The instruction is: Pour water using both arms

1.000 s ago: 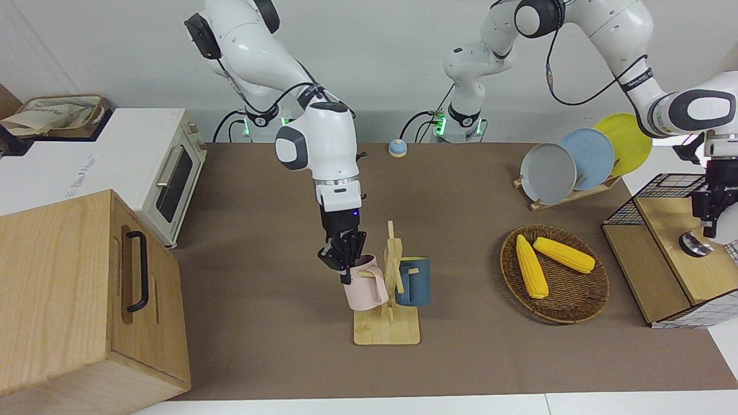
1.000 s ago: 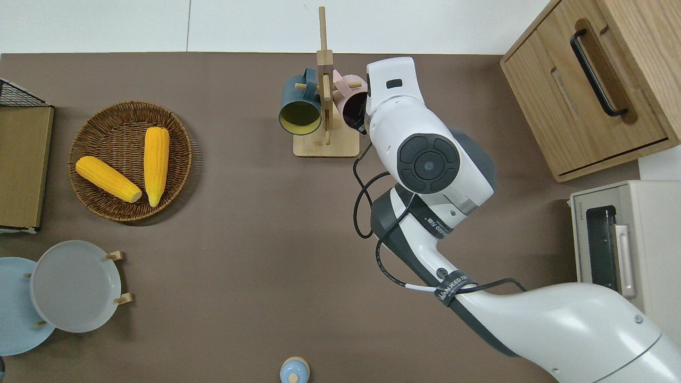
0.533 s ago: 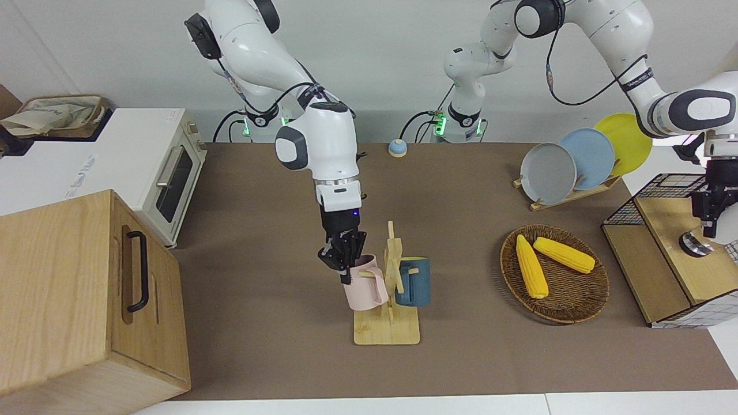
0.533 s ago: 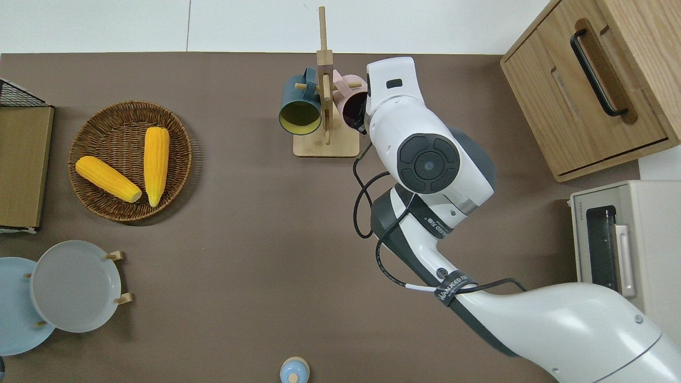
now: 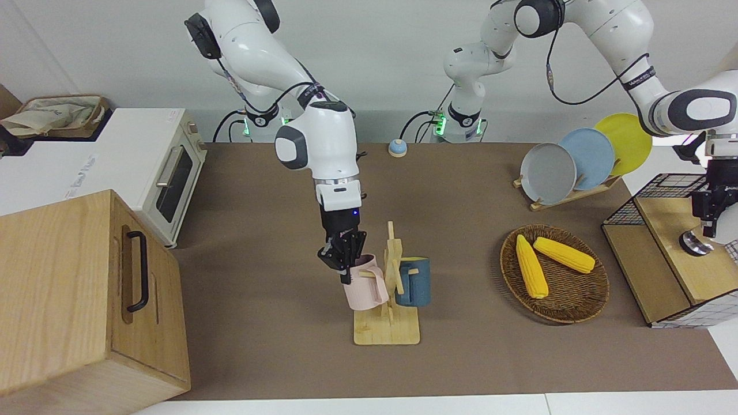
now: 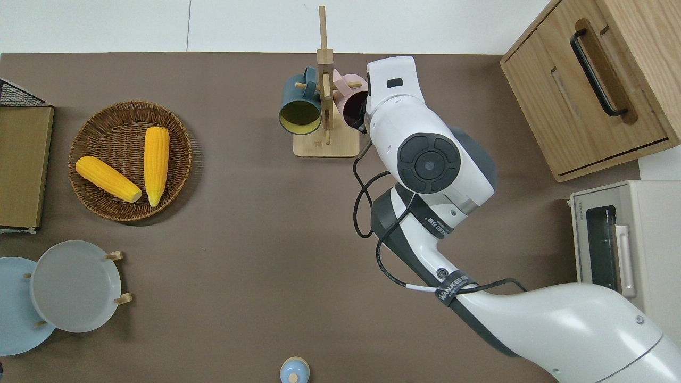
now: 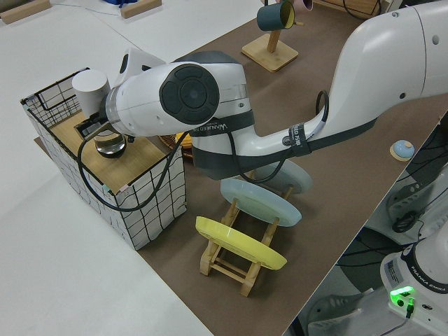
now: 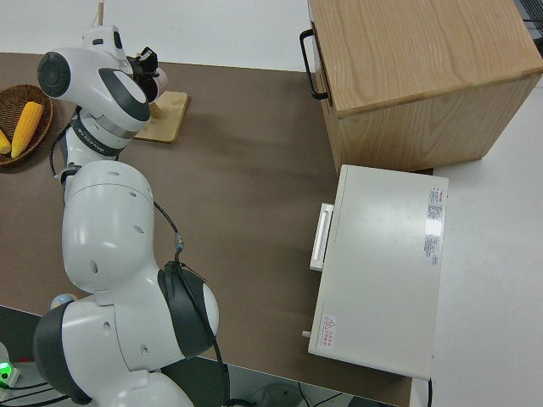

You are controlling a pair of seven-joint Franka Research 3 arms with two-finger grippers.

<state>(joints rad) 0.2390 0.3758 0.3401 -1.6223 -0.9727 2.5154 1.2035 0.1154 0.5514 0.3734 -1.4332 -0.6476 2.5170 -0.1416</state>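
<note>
R gripper (image 5: 346, 257) sat at frame centre in the front view, on the rim of the pink mug (image 5: 365, 286) hanging on the wooden mug rack (image 5: 387, 331). Jaws appeared shut on the rim, one finger inside the mouth, one outside. Blue mug (image 5: 413, 280) hung on the opposite peg, untouched.

L gripper (image 5: 710, 214) was at the right edge of the front view, over the wire crate w/ wooden top (image 5: 669, 225), at a small glass vessel w/ metal rim (image 5: 693, 243). Cannot tell whether its jaws were open or closed.

Change vs. 1.0 s and 0.5 s prior: negligible. R gripper and pink mug held the same pos.; mug not yet lifted off its peg. L wrist shifted only slightly, upward if at all.

Assessment: grasp phase appeared complete on the R side, lift-off pending. L side unclear, cannot tell whether it was already holding the vessel. No pouring possible until both items were clear of their supports
</note>
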